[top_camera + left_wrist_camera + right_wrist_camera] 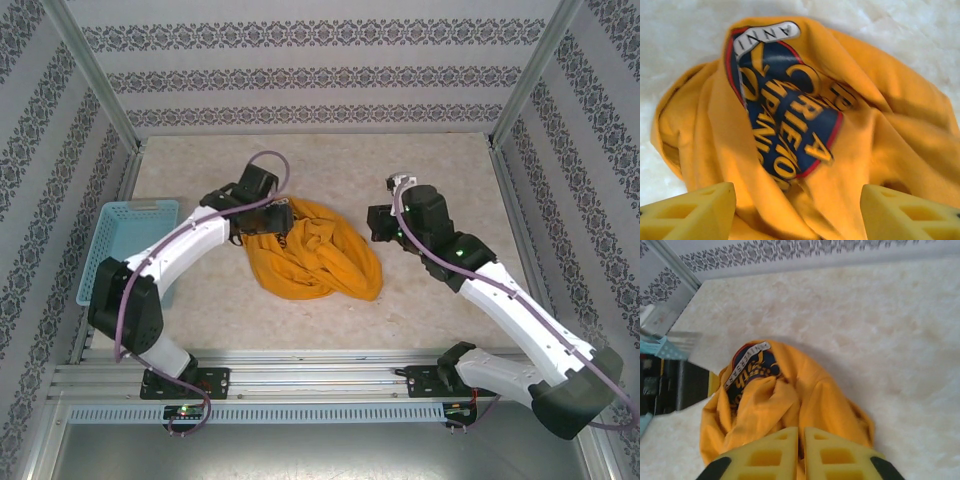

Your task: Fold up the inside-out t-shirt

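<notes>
Top view: I see the inside-out t-shirt [315,258] bunched mid-table [440,300], with bare room at 12 and 4 o'clock and a blue basket [130,235] at 9. The left gripper [278,222] sits on its 10 o'clock edge, and the right gripper [375,222] just off it at 2.

Left wrist: the fingers [690,212] are spread wide and grip nothing. The dark emblem [785,110] lies at 12.

Right wrist: the pads [835,455] are all but together. Cloth lies beyond them, and none is pinched.

The crumpled t-shirt [880,125], emblem [785,110] up, lies between spread fingers [690,210] of the left claw [797,192].
</notes>
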